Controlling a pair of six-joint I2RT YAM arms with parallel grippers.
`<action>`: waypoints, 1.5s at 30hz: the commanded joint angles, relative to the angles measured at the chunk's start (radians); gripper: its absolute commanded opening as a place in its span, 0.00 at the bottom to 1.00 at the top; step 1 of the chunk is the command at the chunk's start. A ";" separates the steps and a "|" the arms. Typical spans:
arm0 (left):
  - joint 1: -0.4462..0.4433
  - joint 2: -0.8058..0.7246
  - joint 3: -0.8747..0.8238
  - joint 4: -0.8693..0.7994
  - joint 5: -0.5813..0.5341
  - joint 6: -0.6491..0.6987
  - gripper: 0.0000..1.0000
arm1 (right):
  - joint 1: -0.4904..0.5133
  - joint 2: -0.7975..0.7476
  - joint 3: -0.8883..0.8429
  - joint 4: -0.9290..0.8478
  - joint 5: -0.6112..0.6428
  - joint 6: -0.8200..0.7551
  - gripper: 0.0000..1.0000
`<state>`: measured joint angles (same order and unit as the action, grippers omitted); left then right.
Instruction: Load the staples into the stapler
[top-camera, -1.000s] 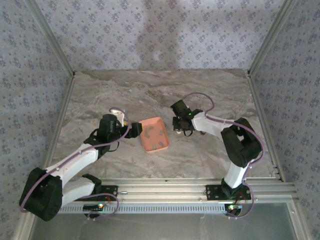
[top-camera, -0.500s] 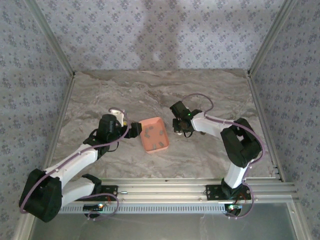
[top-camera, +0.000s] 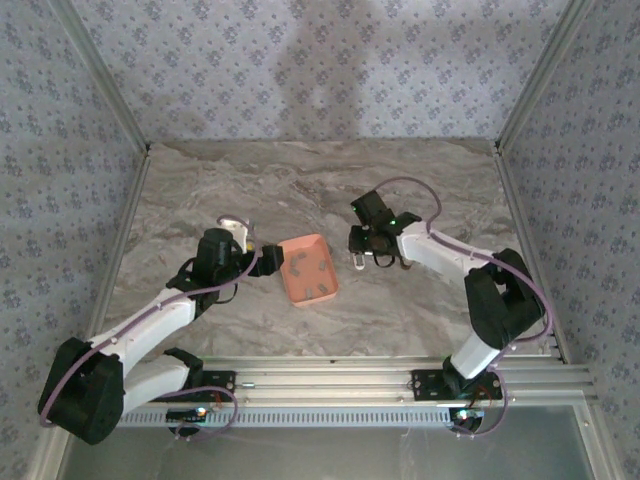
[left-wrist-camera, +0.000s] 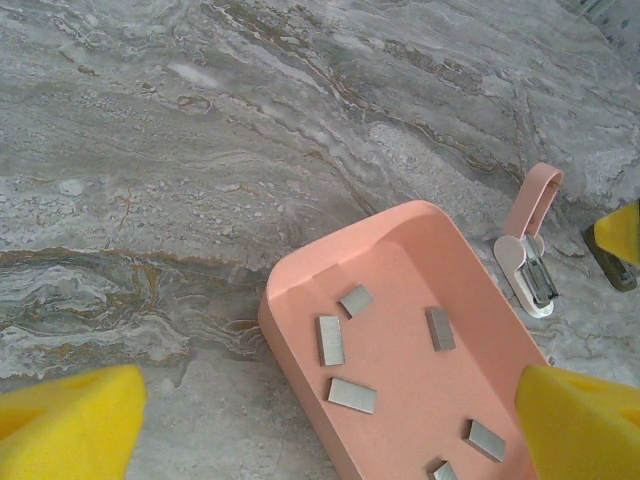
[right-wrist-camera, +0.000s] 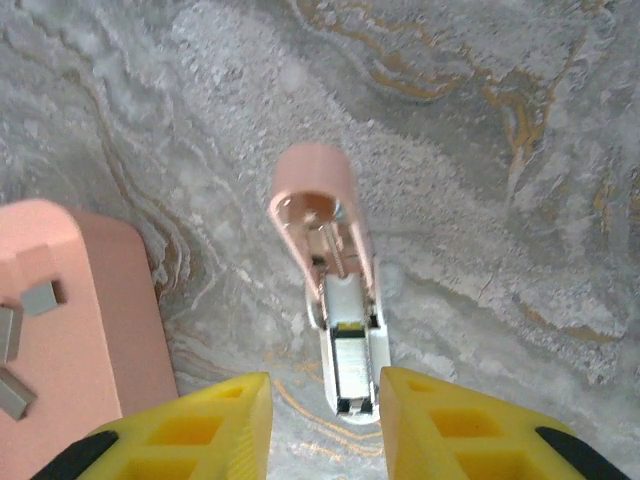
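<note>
Lying scattered in the salmon tray (left-wrist-camera: 296, 288): staples (left-wrist-camera: 331, 340).

No writing, brand or number could be read anywhere — the stapler (right-wrist-camera: 345, 340), the staples (left-wrist-camera: 331, 340) and the salmon tray (left-wrist-camera: 345, 250) were plain, and the wallpaper (top-camera: 320, 70) carried just a floral print.

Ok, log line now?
staples: loose in tray | stapler: open, on table beside tray | left gripper: open by tray | right gripper: open astride stapler
</note>
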<state>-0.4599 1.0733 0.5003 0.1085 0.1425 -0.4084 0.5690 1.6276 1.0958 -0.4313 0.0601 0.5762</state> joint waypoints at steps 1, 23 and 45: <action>0.005 -0.015 -0.005 0.014 0.019 0.005 0.95 | -0.038 0.015 -0.022 0.017 -0.106 -0.004 0.34; 0.006 0.028 0.021 0.025 0.039 0.002 0.95 | -0.086 0.128 -0.066 0.058 -0.176 -0.018 0.24; 0.006 -0.010 0.004 0.023 0.041 -0.013 0.95 | -0.061 0.020 -0.074 -0.019 -0.165 -0.042 0.28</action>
<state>-0.4599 1.0843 0.5007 0.1097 0.1688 -0.4118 0.5026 1.6752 0.9939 -0.3988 -0.1051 0.5579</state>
